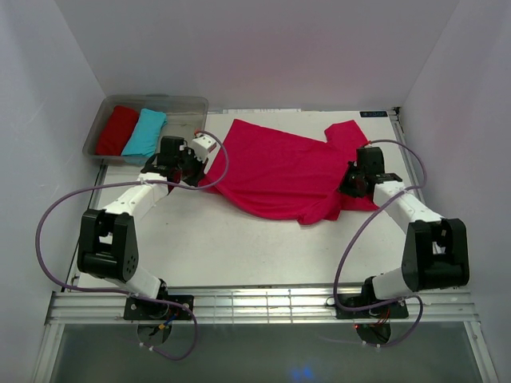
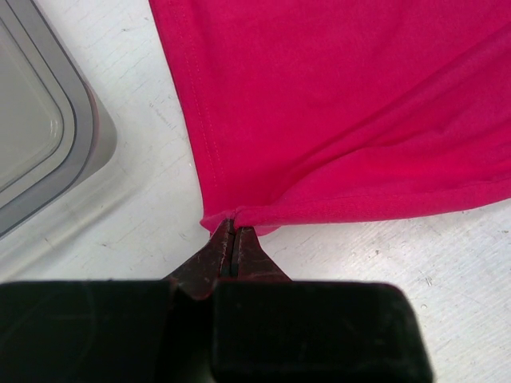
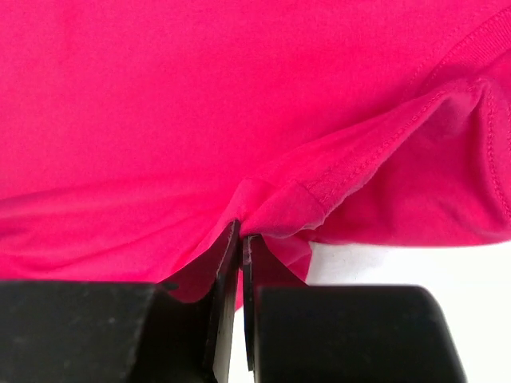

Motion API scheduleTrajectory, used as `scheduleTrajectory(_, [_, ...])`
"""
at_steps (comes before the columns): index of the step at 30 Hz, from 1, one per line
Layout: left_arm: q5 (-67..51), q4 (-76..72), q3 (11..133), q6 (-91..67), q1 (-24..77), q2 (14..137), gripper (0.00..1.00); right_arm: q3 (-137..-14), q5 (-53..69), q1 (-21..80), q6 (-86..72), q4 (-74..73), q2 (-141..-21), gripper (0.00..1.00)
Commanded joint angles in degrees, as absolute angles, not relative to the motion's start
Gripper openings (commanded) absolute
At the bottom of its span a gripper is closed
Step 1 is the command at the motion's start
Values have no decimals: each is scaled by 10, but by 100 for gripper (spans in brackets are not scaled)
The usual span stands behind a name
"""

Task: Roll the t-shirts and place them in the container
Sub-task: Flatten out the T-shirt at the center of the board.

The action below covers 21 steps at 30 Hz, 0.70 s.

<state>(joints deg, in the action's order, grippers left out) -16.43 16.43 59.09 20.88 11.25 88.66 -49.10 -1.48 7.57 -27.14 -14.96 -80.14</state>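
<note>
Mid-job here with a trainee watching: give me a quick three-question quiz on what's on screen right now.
1. True or false: the left pincer and the right pincer are each shut on the pink shirt.
2. What lies in the bin?
A) a red shirt and a turquoise shirt
B) nothing
C) a folded towel
3. Fill in: the bin stands at the far ___ corner of the table.

Key: 1 true; 2 A; 3 left.
</note>
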Motion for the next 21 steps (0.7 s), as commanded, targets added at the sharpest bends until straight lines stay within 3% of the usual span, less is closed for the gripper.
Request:
scheduleTrajectory(1, [-173, 161, 609, 206, 113, 880, 0, -551, -20, 76, -283, -151, -854, 8])
scheduleTrajectory(4, [-171, 161, 608, 207, 113, 878, 0, -614, -5, 83, -280, -155, -917, 14])
scheduleTrajectory(5, [-171, 161, 606, 207, 113, 878, 0, -632, -6, 85, -275, -169, -934, 25])
scheduleTrajectory(6, [-170, 161, 606, 207, 113, 879, 0, -648, 18, 85, -262, -177, -958, 45])
scheduleTrajectory(7, [-170, 161, 606, 207, 113, 878, 0, -662, 26, 85, -251, -185, -966, 50])
scheduleTrajectory(12, [-175, 161, 601, 207, 113, 876, 0, -684, -43, 85, -207, -257, -924, 68])
scheduleTrajectory(17, [-184, 160, 599, 200, 113, 879, 0, -596, -70, 83, -213, -261, -818, 70])
scheduleTrajectory(20, [-185, 157, 596, 198, 114, 879, 0, -521, -49, 83, -231, -247, -772, 63])
scheduleTrajectory(21, [-185, 158, 597, 199, 113, 878, 0, -500, -29, 83, -235, -236, -759, 56])
